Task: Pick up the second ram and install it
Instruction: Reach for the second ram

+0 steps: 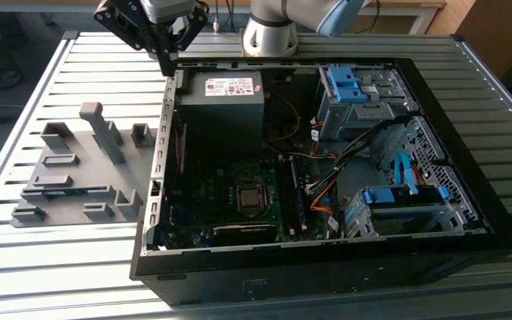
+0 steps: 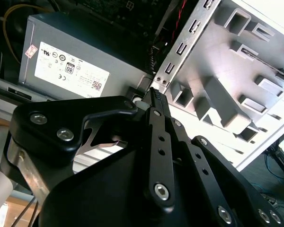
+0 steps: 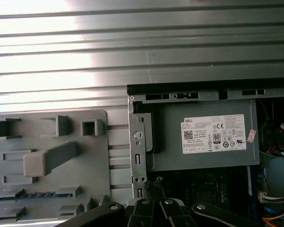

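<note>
Second ram (image 3: 38, 194) mostly hidden in fixture (image 3: 92, 165)

Hand (image 1: 165, 65) downward, fingers (image 2: 157, 135) tight together.

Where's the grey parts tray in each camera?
Exterior view: grey tray on the table, at the exterior view's left of the computer case.
Second wrist view: tray just beyond the case's metal edge.
First wrist view: tray beside that same edge.
Shared landmark: the power supply's white label.

Thin blue-green second ram (image 3: 38, 194), edge-up in a grey fixture (image 3: 92, 175) slot
</note>
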Available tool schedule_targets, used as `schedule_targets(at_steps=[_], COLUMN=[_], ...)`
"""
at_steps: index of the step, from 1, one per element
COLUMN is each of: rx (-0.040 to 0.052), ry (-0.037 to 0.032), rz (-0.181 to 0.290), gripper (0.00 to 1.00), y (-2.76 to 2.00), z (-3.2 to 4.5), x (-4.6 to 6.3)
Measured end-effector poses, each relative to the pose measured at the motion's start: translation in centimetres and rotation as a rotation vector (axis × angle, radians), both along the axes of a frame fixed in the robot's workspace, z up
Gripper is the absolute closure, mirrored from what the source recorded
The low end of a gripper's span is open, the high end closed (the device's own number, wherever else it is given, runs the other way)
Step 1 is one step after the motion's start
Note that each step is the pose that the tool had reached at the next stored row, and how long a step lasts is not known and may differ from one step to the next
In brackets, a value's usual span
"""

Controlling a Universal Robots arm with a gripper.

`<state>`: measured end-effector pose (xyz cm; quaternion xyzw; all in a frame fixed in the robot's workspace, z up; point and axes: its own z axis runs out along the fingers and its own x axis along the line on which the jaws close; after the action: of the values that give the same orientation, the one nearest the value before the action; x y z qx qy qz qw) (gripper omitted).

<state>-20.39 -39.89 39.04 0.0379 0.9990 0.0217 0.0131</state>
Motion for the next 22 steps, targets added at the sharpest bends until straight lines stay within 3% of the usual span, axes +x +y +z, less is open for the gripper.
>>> schedule_targets(at_steps=[22], rx=[0.0001], ry=[-0.0001], rz=[0.000], gripper=[0.89], y=[0.00], z=[-0.01], x=[-0.89])
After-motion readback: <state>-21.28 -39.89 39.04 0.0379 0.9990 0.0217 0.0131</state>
